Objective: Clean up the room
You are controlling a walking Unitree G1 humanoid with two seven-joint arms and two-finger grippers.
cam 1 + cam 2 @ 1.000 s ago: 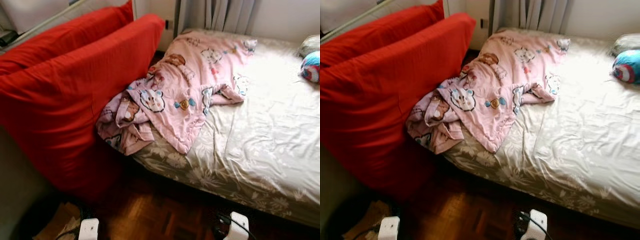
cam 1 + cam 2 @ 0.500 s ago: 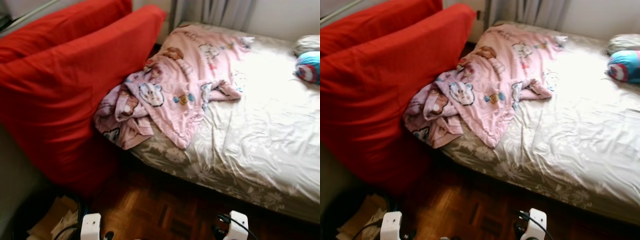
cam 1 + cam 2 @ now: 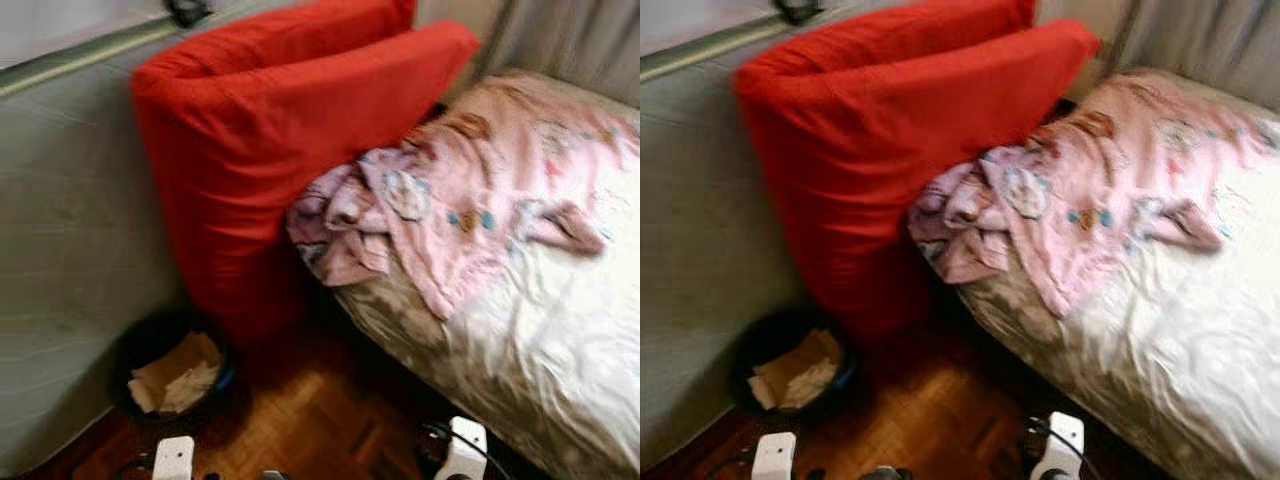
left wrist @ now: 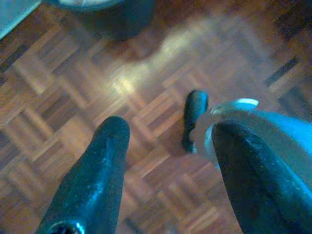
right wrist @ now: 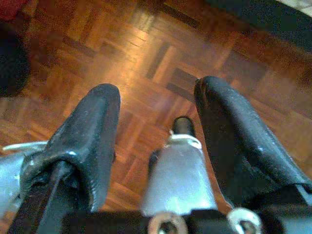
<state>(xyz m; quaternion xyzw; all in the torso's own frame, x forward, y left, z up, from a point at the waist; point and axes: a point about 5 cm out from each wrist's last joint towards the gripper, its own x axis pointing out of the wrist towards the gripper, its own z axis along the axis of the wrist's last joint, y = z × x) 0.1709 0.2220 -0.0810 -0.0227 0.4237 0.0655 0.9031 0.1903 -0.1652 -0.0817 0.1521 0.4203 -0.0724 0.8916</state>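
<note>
A crumpled pink blanket [image 3: 470,190] with cartoon animals lies on the bed [image 3: 560,340], one end bunched against a big red folded mattress that stands by a grey wall. A dark round bin [image 3: 175,375] holding crumpled paper and cardboard sits on the parquet floor at the foot of the mattress. My left gripper [image 4: 165,141] hangs open above the parquet, nothing between its fingers. My right gripper [image 5: 156,102] is also open and empty over the floor. Both wrists [image 3: 175,460] [image 3: 462,452] show at the lower edge of the eye views.
The bed carries a pale floral sheet [image 3: 590,330], and grey curtains [image 3: 570,40] hang behind it. Dark parquet floor [image 3: 320,420] lies between me, the bin and the bed. A black cable [image 3: 430,440] runs by my right wrist.
The camera has swung left: the bed and blanket slid right, the grey wall and the bin with paper came into view. The striped ball and pillow left the picture.
</note>
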